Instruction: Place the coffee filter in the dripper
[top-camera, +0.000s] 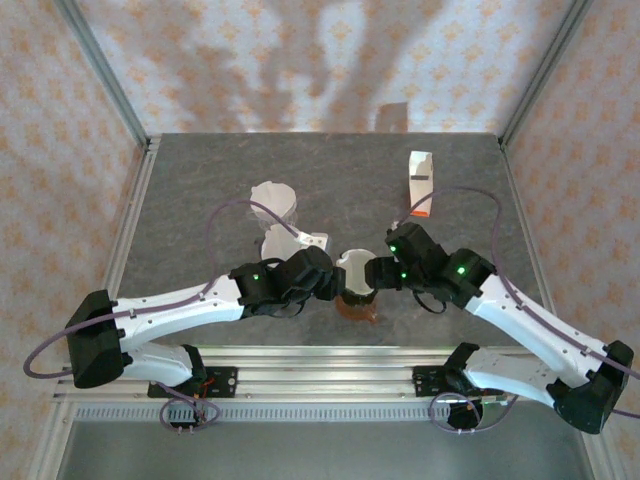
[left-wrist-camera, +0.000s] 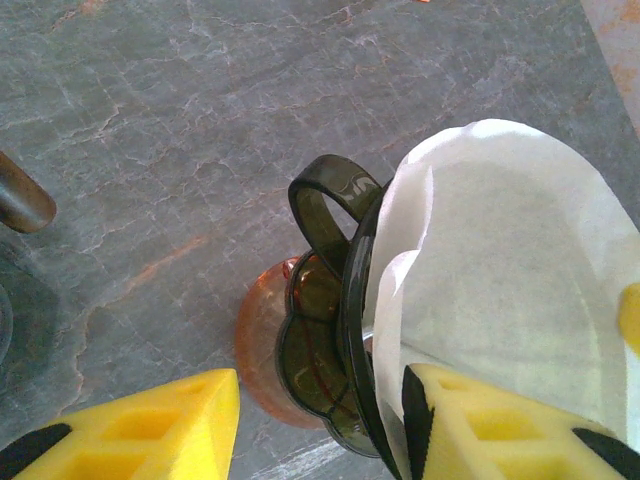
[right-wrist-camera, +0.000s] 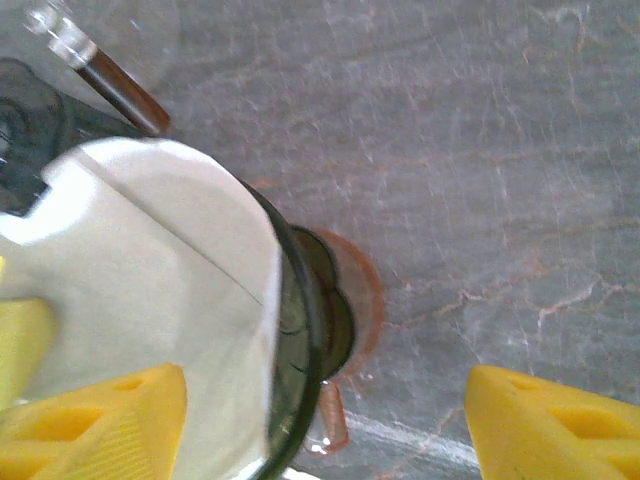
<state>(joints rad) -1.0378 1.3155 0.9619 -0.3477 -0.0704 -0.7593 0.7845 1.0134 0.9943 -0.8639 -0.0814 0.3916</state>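
— Where's the filter (left-wrist-camera: 500, 250)?
— In the dripper (left-wrist-camera: 315, 340), at the near middle of the table. It's white paper, opened out, its edge standing above the dark smoky rim. The left gripper (left-wrist-camera: 320, 410) is half open, one pad inside the cone and one outside. The right gripper (right-wrist-camera: 328, 400) is spread wider, astride the opposite rim.
— And the table (top-camera: 190, 180)?
— Grey marbled stone. There's a white paper stack (top-camera: 275, 205) far left of centre and a box (top-camera: 422, 180) far right. Pale patterned walls (top-camera: 60, 120) stand around it.
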